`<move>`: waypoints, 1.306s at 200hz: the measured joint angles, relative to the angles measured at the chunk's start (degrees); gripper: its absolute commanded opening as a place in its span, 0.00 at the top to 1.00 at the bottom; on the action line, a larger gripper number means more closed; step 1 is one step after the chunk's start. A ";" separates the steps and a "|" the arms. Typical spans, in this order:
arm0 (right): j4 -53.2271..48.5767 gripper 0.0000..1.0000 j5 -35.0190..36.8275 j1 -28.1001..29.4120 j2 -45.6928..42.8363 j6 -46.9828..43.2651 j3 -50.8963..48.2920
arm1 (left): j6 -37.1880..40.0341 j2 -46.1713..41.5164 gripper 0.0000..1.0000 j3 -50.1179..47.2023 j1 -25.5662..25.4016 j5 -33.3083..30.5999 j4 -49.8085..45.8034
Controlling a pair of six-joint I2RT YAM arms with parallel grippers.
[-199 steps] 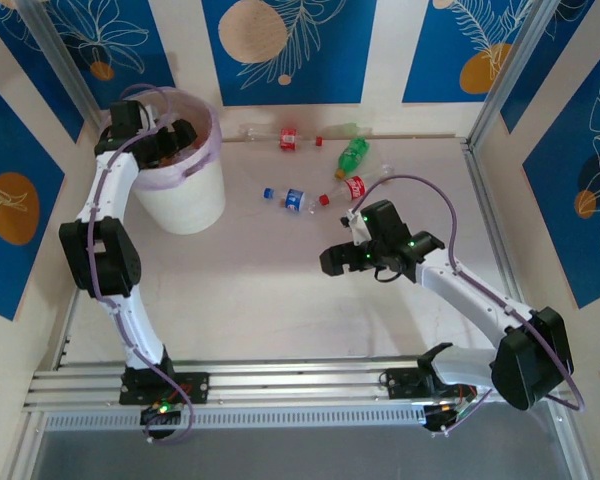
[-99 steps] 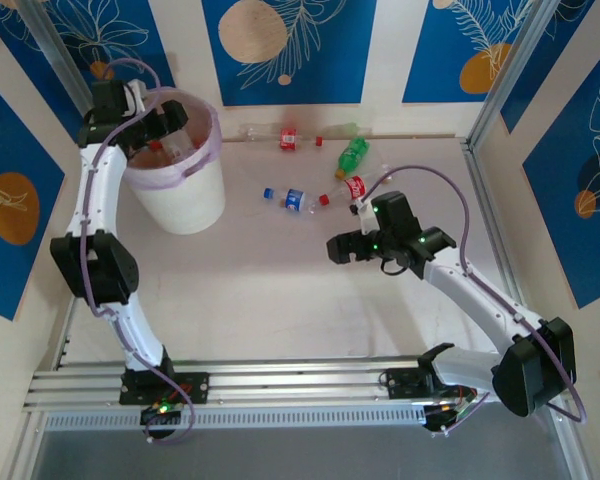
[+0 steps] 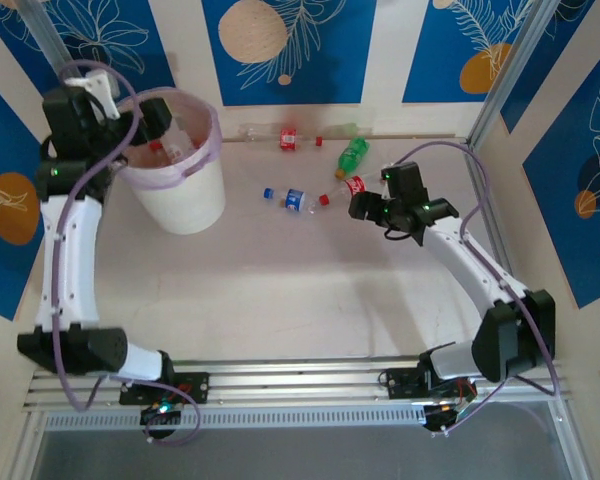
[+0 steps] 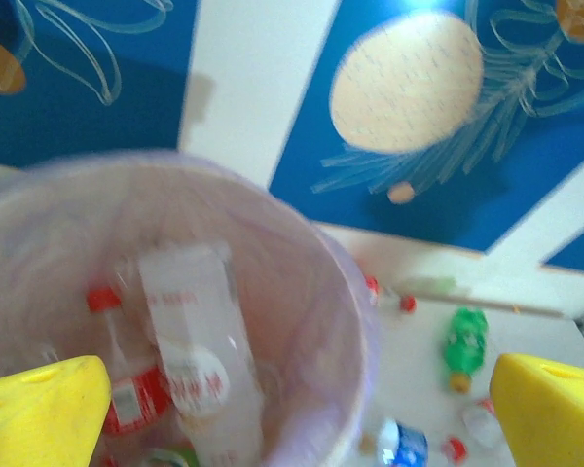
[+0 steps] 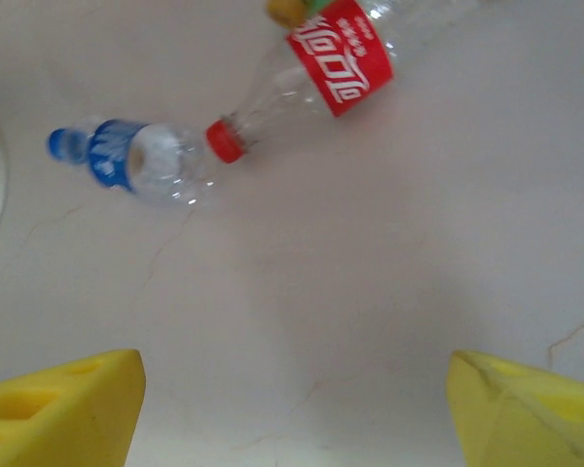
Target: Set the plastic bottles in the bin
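— Top external view first: what to look for?
— Spread over the far side of the tabletop (image 3: 280,290). Red-label bottle (image 5: 336,58) just ahead of the right fingers (image 5: 58,404), lying on its side, red cap toward the blue-label bottle (image 5: 136,161). Green bottle (image 3: 353,152) right behind. Far bottle (image 3: 287,138) by the back wall. A few bottles (image 4: 190,331) down inside the bin (image 3: 180,200) already, under the left fingers (image 4: 39,409).
— Holding anything?
— No. Both pairs spread wide, nothing between them.
— Hard to pick up?
— Probably not. Looks empty, so likely very light. Thin and clear, so likely squashes a bit. Round and smooth too, so may roll or slip away.
— Where to grab?
— Best across the middle, on the red label, from both sides. Not by the cap end. Squeeze softly.
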 measured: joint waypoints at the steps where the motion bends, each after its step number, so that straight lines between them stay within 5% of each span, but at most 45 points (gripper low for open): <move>1: 0.07 0.19 0.11 0.00 0.15 0.20 0.02 | -0.09 -0.46 0.00 -0.72 -0.31 0.00 0.13; 52: 2.78 0.16 6.29 0.15 20.17 12.79 12.17 | -3.63 -13.49 0.00 -23.08 -15.47 -2.80 1.97; 87: 4.63 0.13 9.60 0.31 30.51 18.03 19.12 | -8.04 -23.50 0.00 -34.03 -17.66 -6.49 0.66; 166: 2.49 0.10 12.28 0.90 45.48 22.27 34.47 | -7.61 -30.91 0.00 -21.38 -17.22 -13.88 -5.49; 211: 0.35 0.12 12.52 0.17 48.24 22.93 35.82 | -7.67 -28.04 0.00 -18.27 -16.83 -12.85 -5.77; 261: 4.76 0.27 12.09 -1.77 46.07 21.68 29.49 | -10.21 -26.21 0.00 -23.76 -15.58 -6.54 -0.33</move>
